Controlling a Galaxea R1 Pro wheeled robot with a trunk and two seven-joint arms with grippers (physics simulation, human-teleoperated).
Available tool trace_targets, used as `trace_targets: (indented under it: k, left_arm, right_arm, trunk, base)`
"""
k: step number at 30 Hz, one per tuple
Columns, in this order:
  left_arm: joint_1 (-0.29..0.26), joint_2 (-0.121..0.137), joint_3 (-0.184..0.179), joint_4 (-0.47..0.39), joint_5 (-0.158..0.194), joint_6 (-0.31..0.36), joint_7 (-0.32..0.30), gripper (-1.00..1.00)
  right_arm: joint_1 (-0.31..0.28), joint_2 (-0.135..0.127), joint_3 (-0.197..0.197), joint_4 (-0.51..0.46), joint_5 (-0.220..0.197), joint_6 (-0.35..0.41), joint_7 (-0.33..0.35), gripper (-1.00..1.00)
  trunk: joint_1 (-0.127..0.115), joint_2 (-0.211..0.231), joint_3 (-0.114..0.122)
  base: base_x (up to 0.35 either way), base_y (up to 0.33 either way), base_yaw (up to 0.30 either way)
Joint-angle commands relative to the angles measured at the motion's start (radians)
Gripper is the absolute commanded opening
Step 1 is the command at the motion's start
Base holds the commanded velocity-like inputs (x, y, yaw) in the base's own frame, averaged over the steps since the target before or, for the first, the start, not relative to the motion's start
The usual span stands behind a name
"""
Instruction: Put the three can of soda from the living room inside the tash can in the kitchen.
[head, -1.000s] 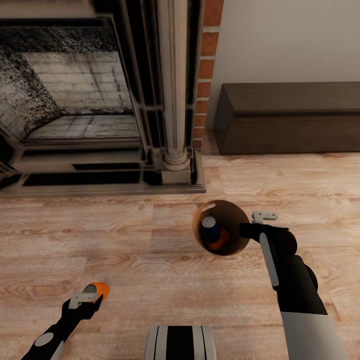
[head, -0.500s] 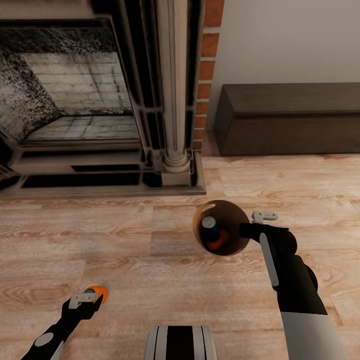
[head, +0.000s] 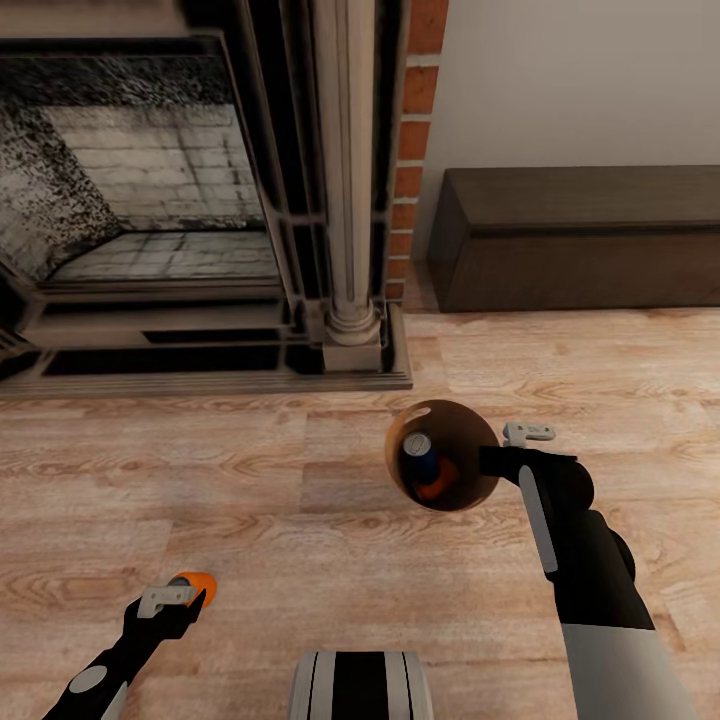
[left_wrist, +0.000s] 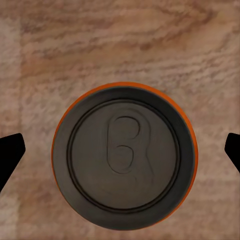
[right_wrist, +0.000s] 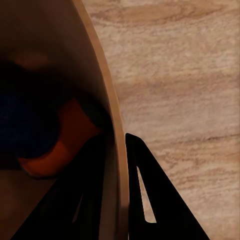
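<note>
The head camera looks down from high up at the wood floor (head: 250, 480) and the fireplace (head: 200, 200) ahead. The left wrist camera looks straight down, very close, onto the top of an orange can (left_wrist: 124, 156), which the head view shows too (head: 195, 582). The right wrist camera sits right against the bin's rim (right_wrist: 107, 115), looking down at that same floor; the head view shows the bin (head: 470, 425).

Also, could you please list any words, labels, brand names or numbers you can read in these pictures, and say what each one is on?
There is no readable text.
Orange can top: only a pull tab, no lettering.
Cans in the bin: no label can be made out.
Fireplace and wooden bench: no signs or lettering.
</note>
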Motion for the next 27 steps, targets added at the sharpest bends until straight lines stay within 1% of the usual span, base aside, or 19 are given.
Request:
trace_targets:
  k: [1, 27]
  left_arm:
    - [0.000, 0.000, 0.000, 0.000, 0.000, 0.000, 0.000, 1.00]
    - [0.000, 0.000, -0.006, 0.000, -0.002, 0.007, 0.001, 1.00]
  right_arm:
    - [0.000, 0.000, 0.000, 0.000, -0.013, -0.001, 0.004, -1.00]
    - [0.000, 0.001, 0.000, 0.001, -0.013, -0.001, 0.004, -1.00]
  trunk:
    - [0.000, 0.000, 0.000]
    - [0.000, 0.000, 0.000]
  base:
    - [0.000, 0.000, 0.000]
    - [0.000, 0.000, 0.000]
